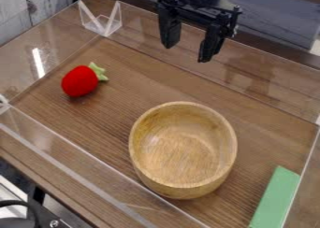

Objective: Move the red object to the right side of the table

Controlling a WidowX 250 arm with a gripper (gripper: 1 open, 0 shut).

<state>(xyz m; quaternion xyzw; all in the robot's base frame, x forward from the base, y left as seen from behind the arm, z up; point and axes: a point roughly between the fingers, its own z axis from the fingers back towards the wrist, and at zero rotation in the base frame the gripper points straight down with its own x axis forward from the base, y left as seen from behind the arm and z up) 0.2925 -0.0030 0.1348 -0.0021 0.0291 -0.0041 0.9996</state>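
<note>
Risks, near to far. Green block (275, 196), at 4 o'clock of the wooden bowl (142, 154): a drop too far toward 4 o'clock would prob. land the fruit on it. Bowl, approx. mid-desk: a low carry toward 3 o'clock could clip the rim, i.e. tip the bowl or lose the load inside. Toy strawberry (79, 80), at 10 o'clock of the bowl, on the desk (144, 82): rounded sides may roll or squirt out if gripped off-centre; gripping only the leafy cap could let it slip. Black pincer (193, 43), at 12 o'clock of the bowl, jaws wide apart, nothing held: descent w/o first shifting toward 8 o'clock would miss the fruit.

Materials, near to far. Block: flat, straight-edged, pale green, matte. Bowl: round, smooth, light tan, w/ thick pale rim. Strawberry: bright red, plump, approx. egg-shaped; green cap at 2 o'clock. Desk: brown wood grain, streaked. Pincer: dark, angular, jointed fingers.
</note>
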